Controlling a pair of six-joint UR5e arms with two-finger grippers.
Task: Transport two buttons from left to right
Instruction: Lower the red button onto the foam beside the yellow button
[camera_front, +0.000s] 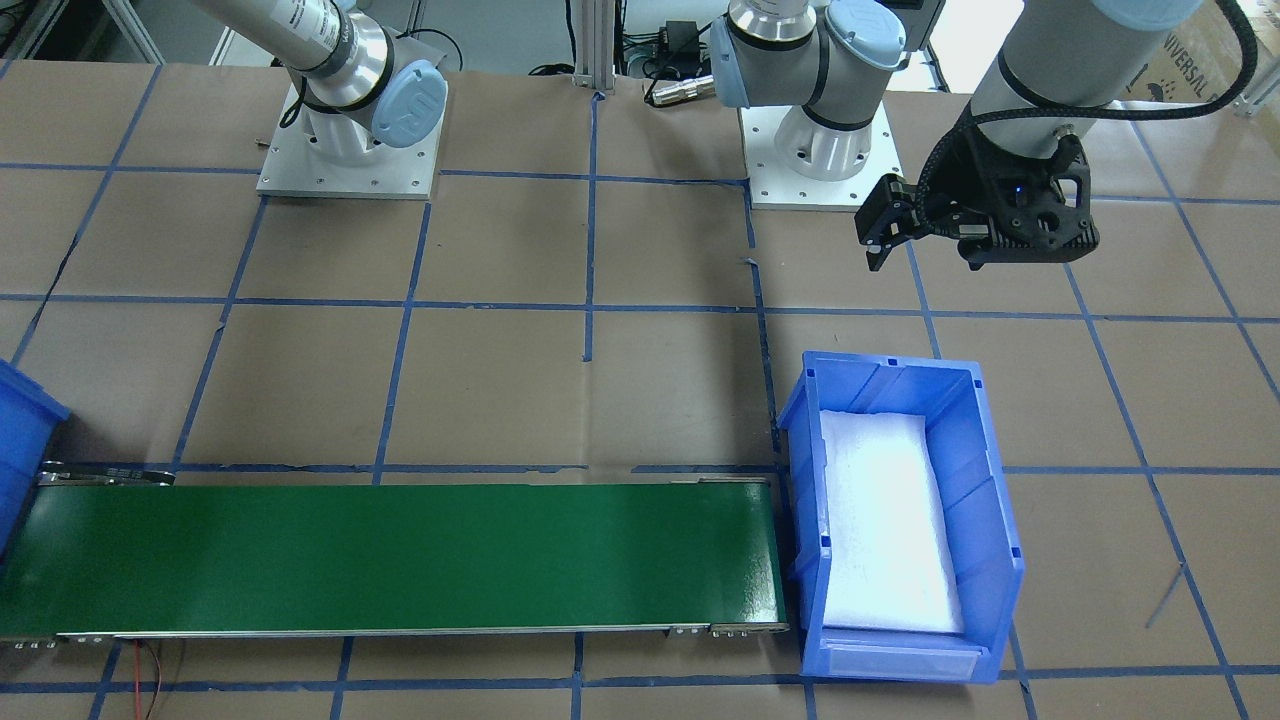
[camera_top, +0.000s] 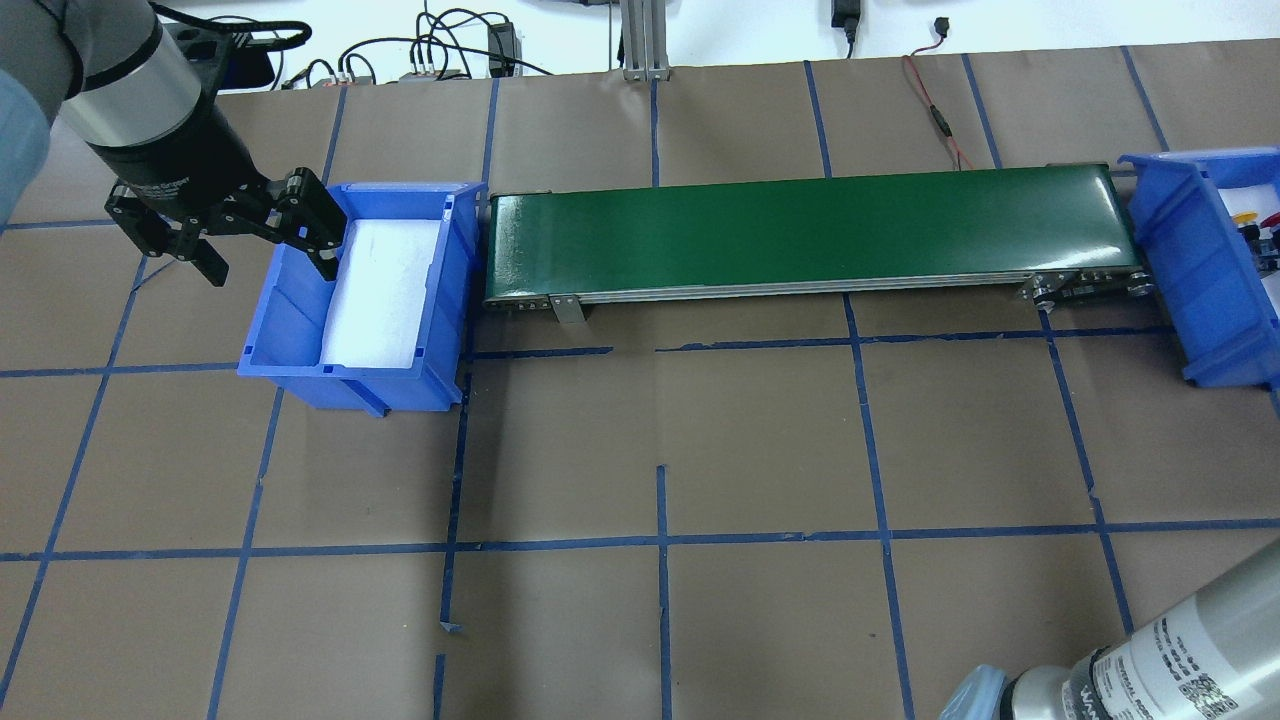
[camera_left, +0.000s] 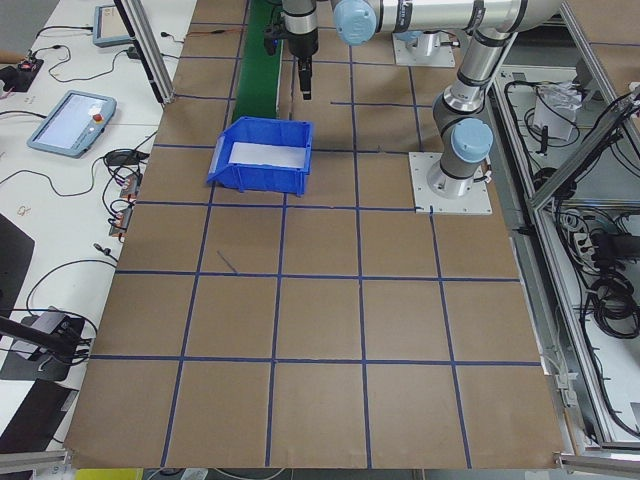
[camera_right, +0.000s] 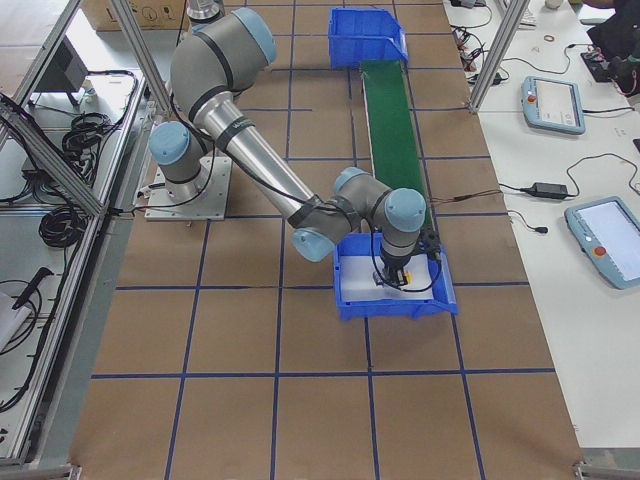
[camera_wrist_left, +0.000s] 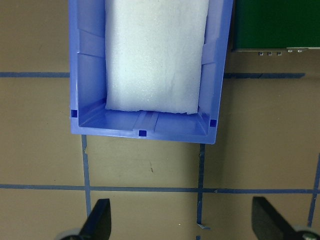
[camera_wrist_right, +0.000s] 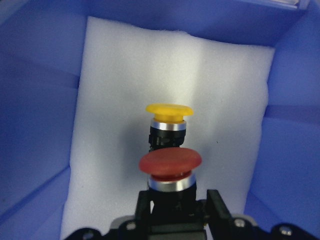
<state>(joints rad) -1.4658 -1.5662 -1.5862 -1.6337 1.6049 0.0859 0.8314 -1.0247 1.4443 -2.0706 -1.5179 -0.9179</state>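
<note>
While the left gripper (camera_top: 270, 268) hangs open, the right gripper (camera_wrist_right: 178, 196) clamps the red button (camera_wrist_right: 170, 161) lengthwise, cap outward toward the yellow button (camera_wrist_right: 169, 111).

Legible print sparse: "UNIVERSAL R…" in dark capitals on cardboard box (camera_front: 1200, 60) at the front-facing view's top right, "UR" logo on blue joint cap (camera_front: 410, 103) of right arm, plus white label (camera_top: 1180, 672) on that arm, print too small to read.

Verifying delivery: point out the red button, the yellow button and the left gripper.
red button (camera_wrist_right: 170, 161), right wrist view, on its cap.
yellow button (camera_wrist_right: 169, 110), right wrist view, on its cap.
left gripper (camera_top: 270, 270), overhead view, midway between fingertips.
</note>
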